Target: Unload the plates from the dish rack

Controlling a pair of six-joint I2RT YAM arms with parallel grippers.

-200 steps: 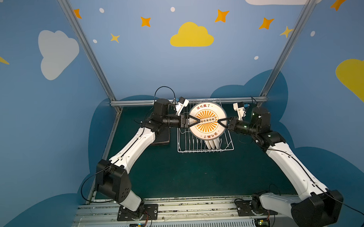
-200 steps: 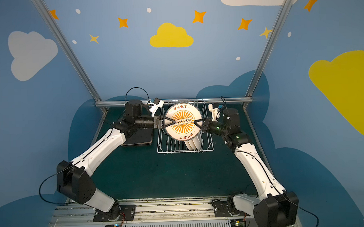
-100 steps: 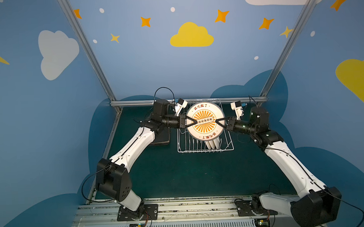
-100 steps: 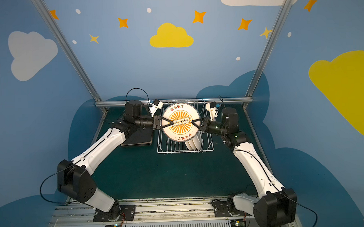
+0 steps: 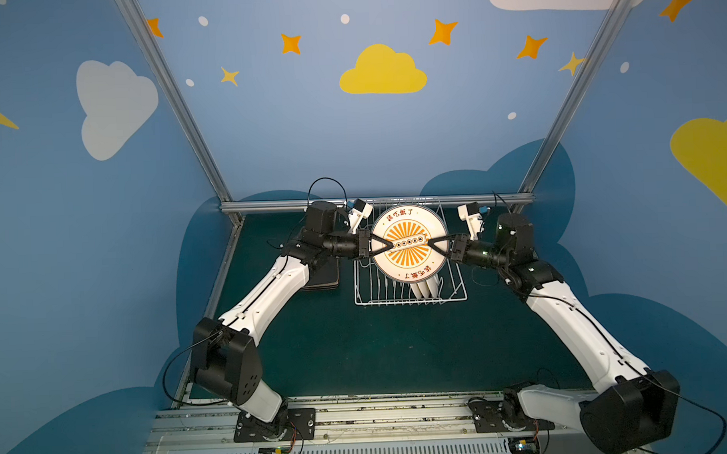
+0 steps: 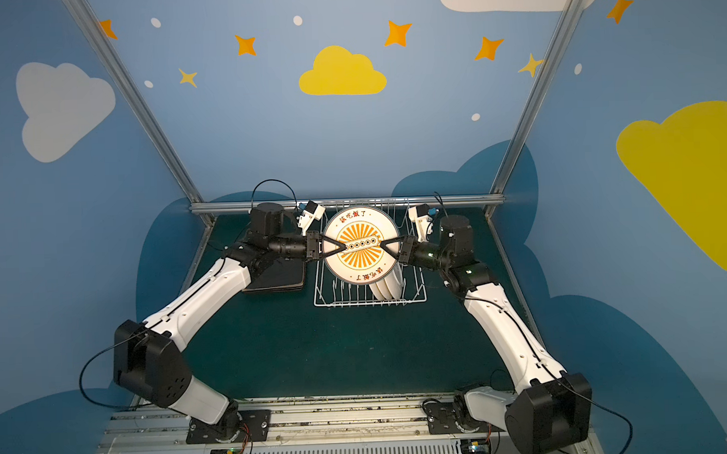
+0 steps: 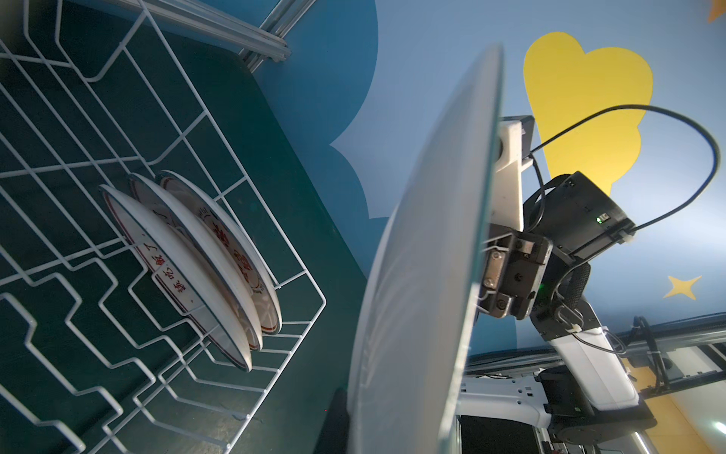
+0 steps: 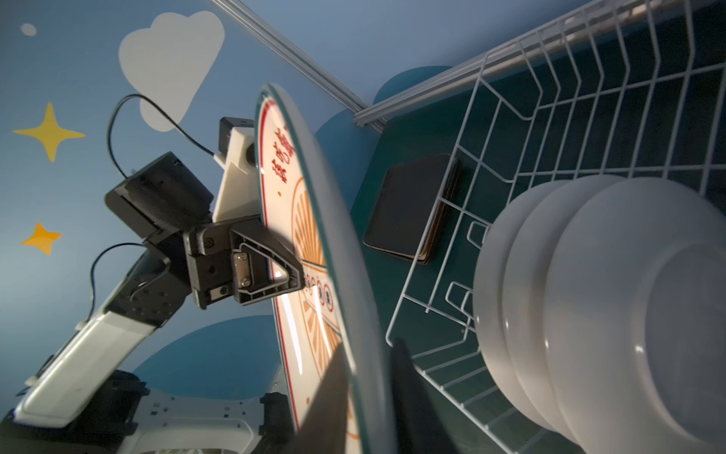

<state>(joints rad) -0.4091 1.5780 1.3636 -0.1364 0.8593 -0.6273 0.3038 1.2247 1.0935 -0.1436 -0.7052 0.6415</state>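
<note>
Now that my left gripper [image 5: 391, 245] has clamped it, one round white sunburst plate [image 5: 409, 262] hangs above the white wire dish rack [image 5: 370, 292]; right gripper [image 5: 430, 245] straddles its rim, whether gripping I cannot tell; three round white plates [image 8: 589, 298] stand racked; one black square-plate stack [image 8: 408, 208] lies beside.

Blue walls [image 5: 350, 145], painted clouds [image 5: 382, 71], orange stars [image 5: 443, 32]; dark green mat [image 5: 378, 352]; aluminium posts [image 5: 174, 97].

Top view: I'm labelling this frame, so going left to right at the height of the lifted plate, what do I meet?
The stack of dark plates → left end effector → sunburst plate → right end effector.
</note>
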